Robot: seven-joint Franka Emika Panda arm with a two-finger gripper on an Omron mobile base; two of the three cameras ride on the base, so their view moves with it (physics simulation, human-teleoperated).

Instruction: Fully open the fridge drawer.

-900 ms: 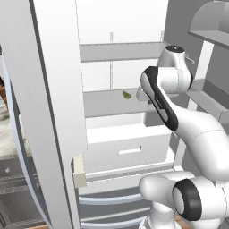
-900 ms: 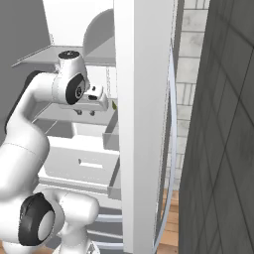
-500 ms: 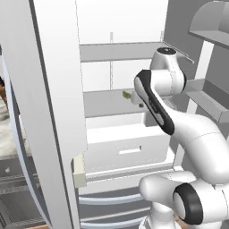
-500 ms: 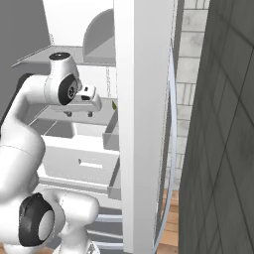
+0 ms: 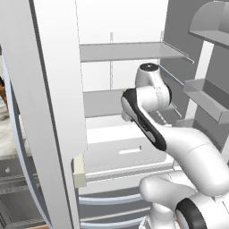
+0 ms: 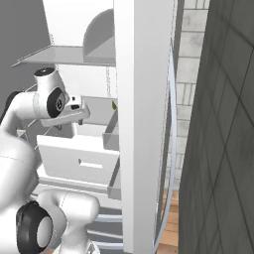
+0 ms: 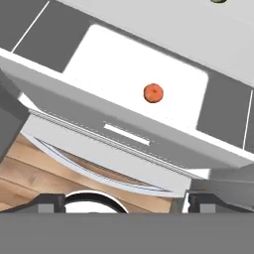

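The fridge drawer [image 5: 112, 154] is a wide white bin, pulled out from under the grey shelves, with a narrow slot handle [image 5: 129, 150] at the centre of its front. In the right base view the fridge drawer [image 6: 74, 158] juts out toward the robot. The hand view looks down into the fridge drawer [image 7: 99, 59], where a small orange fruit [image 7: 153, 93] lies on the white floor; the slot handle [image 7: 126, 134] lies below it in the picture. My gripper [image 7: 126, 202] hangs above the drawer front, open, its fingertips [image 7: 49, 201] wide apart and touching nothing.
The open left door [image 5: 44, 98] and right door [image 6: 144, 124] flank the arm. Grey shelves [image 5: 129, 51] sit above the drawer, and curved lower drawer fronts [image 5: 112, 197] lie below. Door bins [image 5: 205, 94] stick out on the right. A small green item [image 6: 114, 105] rests on a shelf.
The arm's upper joints have swung left and slightly lower in both base views. The drawer has not visibly moved.
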